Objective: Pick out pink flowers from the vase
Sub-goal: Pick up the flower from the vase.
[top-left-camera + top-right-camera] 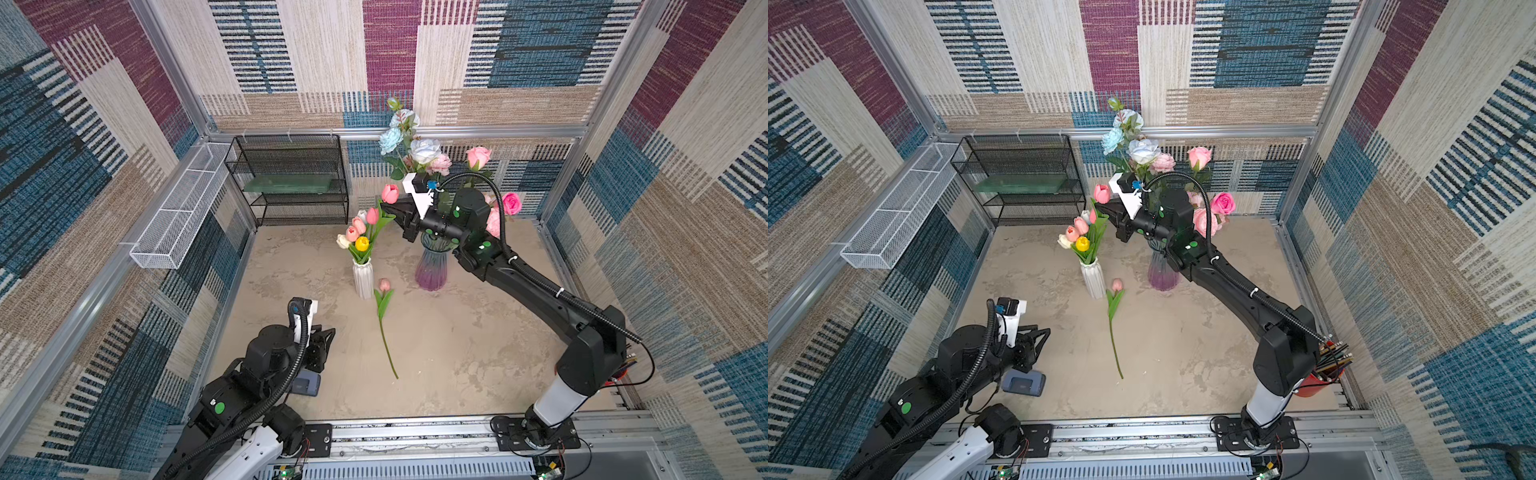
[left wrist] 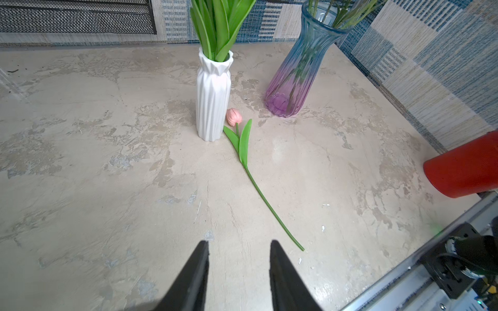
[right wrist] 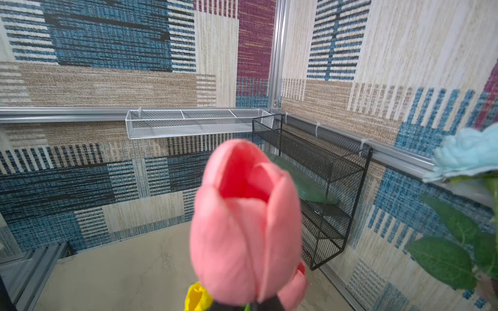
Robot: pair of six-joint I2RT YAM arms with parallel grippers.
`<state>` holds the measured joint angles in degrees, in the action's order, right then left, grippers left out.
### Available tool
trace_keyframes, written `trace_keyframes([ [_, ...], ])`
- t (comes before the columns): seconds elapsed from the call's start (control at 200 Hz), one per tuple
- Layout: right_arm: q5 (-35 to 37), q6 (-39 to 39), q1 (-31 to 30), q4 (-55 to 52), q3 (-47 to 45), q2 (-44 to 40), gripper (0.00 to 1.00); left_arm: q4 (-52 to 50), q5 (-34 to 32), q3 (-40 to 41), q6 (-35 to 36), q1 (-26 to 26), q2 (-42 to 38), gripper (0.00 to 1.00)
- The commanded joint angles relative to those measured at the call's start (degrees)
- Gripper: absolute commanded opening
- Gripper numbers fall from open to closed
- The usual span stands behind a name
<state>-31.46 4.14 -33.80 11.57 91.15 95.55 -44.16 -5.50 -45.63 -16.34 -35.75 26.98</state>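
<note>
Pink tulip (image 1: 390,193) sits pinched at its stem in the closed right claw (image 1: 385,206), high above the white vase (image 1: 363,282), left of the glass vase (image 1: 432,270) with its pink roses (image 1: 478,157). A second tulip (image 2: 234,117) lies on the tabletop (image 1: 457,353) beside the white vase. The left claw (image 2: 239,243) hovers near left, partly open, empty.
</note>
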Motion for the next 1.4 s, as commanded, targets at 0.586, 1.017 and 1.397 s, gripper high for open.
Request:
trace_keyframes([
  [0.586,4.84,3.51,-5.49,-11.48,-14.8,-28.93,0.04,8.04,24.51,-6.71,12.6,-0.26,10.57,0.49],
  [1.017,5.6,-14.6,-10.65,-8.15,-30.02,-38.79,0.05,16.51,23.68,-8.23,28.14,-11.17,20.83,0.49],
  [1.397,8.08,-20.5,-12.07,-10.02,-30.34,-38.15,0.02,21.22,15.53,-7.55,29.41,-14.13,22.15,0.27],
])
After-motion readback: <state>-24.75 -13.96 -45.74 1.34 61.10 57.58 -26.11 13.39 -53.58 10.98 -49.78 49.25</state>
